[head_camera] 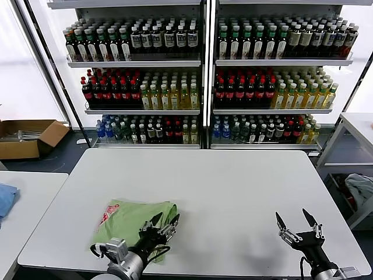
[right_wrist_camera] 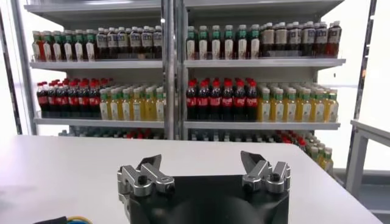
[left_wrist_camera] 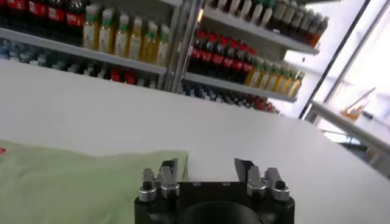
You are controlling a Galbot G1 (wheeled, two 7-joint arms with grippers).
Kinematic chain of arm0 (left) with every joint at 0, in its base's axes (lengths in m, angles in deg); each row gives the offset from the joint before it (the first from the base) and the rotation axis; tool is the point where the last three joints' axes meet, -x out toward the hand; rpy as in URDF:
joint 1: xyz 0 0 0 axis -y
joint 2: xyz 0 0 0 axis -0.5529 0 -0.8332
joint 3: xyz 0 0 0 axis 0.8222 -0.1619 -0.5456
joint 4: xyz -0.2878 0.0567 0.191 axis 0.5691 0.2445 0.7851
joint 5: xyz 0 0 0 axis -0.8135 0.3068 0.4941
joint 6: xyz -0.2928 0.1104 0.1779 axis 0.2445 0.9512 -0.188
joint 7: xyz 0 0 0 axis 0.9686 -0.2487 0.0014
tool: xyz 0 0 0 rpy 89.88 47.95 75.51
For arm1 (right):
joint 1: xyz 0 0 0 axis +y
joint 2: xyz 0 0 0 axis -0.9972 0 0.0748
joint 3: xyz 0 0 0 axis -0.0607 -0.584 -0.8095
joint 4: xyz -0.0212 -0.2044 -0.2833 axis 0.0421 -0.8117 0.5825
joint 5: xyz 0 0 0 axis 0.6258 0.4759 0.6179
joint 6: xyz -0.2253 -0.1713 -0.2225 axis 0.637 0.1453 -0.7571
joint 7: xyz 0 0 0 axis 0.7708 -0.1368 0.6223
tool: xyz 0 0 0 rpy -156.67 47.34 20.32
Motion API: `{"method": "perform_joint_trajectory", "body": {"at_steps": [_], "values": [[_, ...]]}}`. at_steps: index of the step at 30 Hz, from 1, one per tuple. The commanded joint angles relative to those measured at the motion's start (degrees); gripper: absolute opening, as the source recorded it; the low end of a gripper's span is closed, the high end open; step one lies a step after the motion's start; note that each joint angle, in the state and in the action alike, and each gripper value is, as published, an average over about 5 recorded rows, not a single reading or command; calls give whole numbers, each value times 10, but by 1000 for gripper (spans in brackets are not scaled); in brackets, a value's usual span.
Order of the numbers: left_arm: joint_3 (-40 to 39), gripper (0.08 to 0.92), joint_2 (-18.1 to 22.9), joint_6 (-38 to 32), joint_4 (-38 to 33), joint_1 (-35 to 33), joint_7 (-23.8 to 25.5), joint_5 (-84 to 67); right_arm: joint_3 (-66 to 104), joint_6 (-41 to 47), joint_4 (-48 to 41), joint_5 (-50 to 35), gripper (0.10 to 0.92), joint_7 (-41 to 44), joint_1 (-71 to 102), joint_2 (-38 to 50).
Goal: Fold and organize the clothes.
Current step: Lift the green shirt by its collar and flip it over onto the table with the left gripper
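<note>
The left claw [head_camera: 165, 222], jaws apart and gripping nothing, is hovering at the folded shirt's [head_camera: 131, 219] right edge near the desk's [head_camera: 233, 192] front edge. The right claw [head_camera: 297, 220], jaws apart, is waiting near the front right corner.

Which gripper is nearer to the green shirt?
Left. The left gripper is open at the near right corner of the folded shirt, over its edge. The right gripper is open too, far off over the bare table.
</note>
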Motion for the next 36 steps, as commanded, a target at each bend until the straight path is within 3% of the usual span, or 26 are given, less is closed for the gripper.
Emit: {"method": "perform_joint_trajectory", "body": {"at_steps": [1, 6, 11, 16, 36], "values": [[191, 698, -81, 0, -8, -7, -3, -76, -3, -1, -3, 0, 823, 0, -1, 0], [257, 809, -128, -10, 104, -4, 23, -40, -11, -2, -3, 1, 823, 0, -1, 0], [242, 822, -149, -20, 174, 4, 35, -16, -9, -2, -1, 1, 823, 0, 0, 4], [215, 823, -142, -23, 216, 32, 35, -8, -6, -3, 1, 0, 823, 1, 4, 5], [145, 823, -73, -25, 192, 33, 36, 45, -4, -3, -2, 3, 823, -1, 3, -1]]}}
